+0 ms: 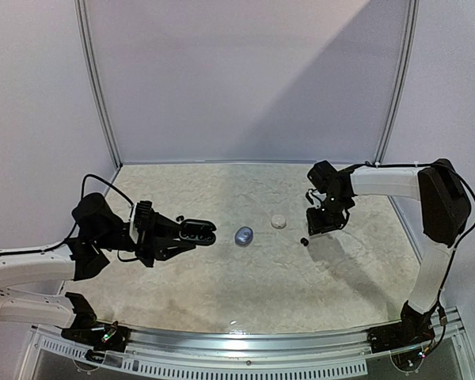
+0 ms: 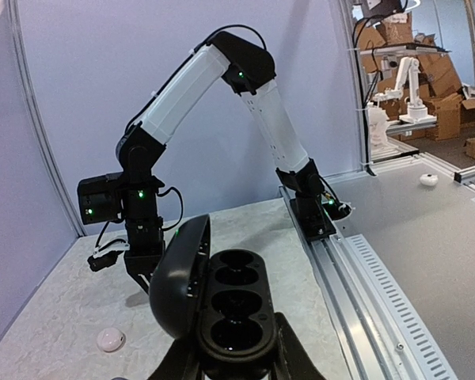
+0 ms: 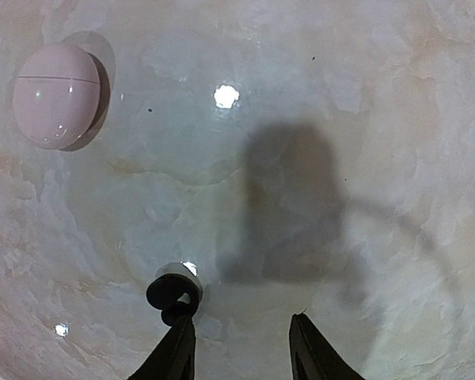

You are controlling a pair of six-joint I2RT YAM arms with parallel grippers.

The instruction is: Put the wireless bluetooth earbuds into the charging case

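Observation:
My left gripper (image 1: 191, 233) (image 2: 229, 358) is shut on an open black charging case (image 1: 198, 232) (image 2: 231, 305) and holds it off the table. The lid (image 2: 178, 265) stands up on the left, and the dark wells look empty. A single black earbud (image 1: 304, 241) (image 3: 174, 291) with a shiny silver face lies on the table. My right gripper (image 1: 317, 228) (image 3: 241, 350) hovers just above it, open, with nothing between the fingers. The left fingertip (image 3: 176, 348) is right at the earbud; the bud sits outside the gap, to its left.
A closed white oval case (image 1: 278, 222) (image 3: 57, 95) (image 2: 110, 340) lies on the marbled table (image 1: 245, 285) near the right gripper. A closed silvery-blue case (image 1: 243, 235) lies between the two grippers. A metal rail (image 1: 245, 336) runs along the near edge.

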